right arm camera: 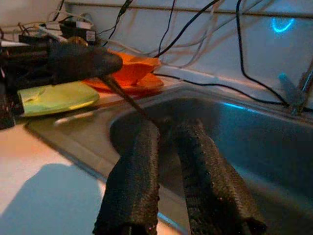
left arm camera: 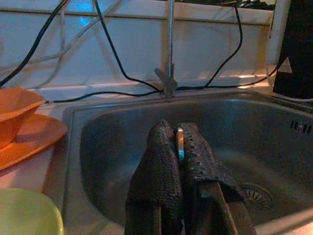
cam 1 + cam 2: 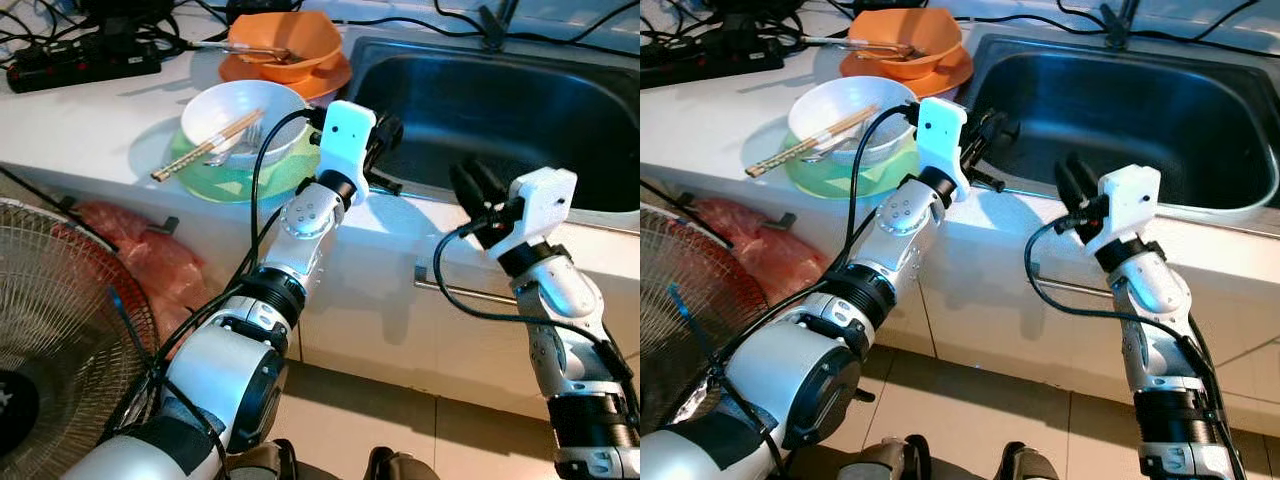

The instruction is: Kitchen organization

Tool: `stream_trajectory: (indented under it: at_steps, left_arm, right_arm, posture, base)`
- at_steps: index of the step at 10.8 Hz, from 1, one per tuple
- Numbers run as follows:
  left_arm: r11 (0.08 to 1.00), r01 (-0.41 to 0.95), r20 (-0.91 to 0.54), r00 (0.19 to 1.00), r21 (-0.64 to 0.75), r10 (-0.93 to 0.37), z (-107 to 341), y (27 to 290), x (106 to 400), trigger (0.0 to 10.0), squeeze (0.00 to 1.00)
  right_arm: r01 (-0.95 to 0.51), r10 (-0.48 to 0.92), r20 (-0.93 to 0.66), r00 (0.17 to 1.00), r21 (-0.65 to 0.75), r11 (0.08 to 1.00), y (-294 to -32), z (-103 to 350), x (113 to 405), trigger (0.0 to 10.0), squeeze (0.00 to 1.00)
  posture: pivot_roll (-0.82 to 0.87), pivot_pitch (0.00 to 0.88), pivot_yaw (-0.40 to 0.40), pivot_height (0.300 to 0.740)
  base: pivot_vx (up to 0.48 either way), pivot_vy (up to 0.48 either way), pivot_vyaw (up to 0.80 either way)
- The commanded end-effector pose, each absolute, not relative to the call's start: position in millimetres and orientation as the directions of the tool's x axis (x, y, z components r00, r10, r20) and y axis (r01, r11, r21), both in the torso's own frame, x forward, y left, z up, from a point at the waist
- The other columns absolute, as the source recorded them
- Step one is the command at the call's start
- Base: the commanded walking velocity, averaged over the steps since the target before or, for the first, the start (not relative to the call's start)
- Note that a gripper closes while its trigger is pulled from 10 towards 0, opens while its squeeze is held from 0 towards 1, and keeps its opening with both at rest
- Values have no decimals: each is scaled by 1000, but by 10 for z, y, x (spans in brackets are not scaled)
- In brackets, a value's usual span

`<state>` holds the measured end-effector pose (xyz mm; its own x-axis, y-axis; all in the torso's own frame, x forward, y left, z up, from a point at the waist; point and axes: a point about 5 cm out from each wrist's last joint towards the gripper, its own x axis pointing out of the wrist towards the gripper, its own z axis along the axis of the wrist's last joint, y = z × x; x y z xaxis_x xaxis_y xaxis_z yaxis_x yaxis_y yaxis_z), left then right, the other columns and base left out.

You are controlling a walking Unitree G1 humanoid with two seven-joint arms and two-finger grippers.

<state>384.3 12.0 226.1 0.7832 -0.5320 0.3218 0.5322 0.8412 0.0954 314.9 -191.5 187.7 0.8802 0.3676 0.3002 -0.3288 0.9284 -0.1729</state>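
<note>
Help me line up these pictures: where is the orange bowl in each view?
Left eye view: orange bowl top centre, beside the sink.
Right eye view: top, left of centre.
Left wrist view: on its orange plate, beside the sink.
Right wrist view: beyond the green plate.
Shared landmark: the sink.

Arms: two, silver shells with black ring joints at elbow and forearm
Wrist housings: white, boxy, with rounded corners
Cables: black, one looping loose beside each forearm
Left gripper (image 2: pixel 179 147): two long black fingers with a pebbled, knobby texture
Right gripper (image 1: pixel 166 142): same black textured fingers (a fine woven-looking grain up close)
</note>
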Motion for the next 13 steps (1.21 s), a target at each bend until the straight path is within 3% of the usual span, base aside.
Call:
stream_trajectory:
  at_steps: [1, 4, 12, 13]
  left_arm:
    - [828, 549, 315, 771, 114, -554, 2279, 80, 3839, 10000, 0]
    - [828, 549, 302, 775, 114, -555, 2304, 95, 3864, 10000, 0]
    - [833, 545, 271, 792, 91, -547, 2289, 117, 3896, 10000, 0]
    - [837, 541, 270, 796, 85, -542, 2288, 122, 3900, 10000, 898]
  right_arm:
    - [-344, 384, 287, 878, -182, 921, -1936, 1871, 3129, 10000, 0]
    - [-470, 509, 280, 814, -198, 860, -1859, 1919, 3039, 10000, 0]
    - [-538, 575, 241, 782, -205, 818, -1974, 1940, 2966, 10000, 0]
    - [-541, 578, 242, 779, -205, 816, -1967, 1942, 2966, 10000, 0]
  posture:
    - [-23, 132, 58, 740]
    - [-25, 120, 65, 740]
    - [-31, 158, 73, 740]
    - [-30, 161, 74, 740]
  base:
    - [0, 0, 0]
    - [0, 0, 0]
    - [0, 0, 0]
    - [0, 0, 0]
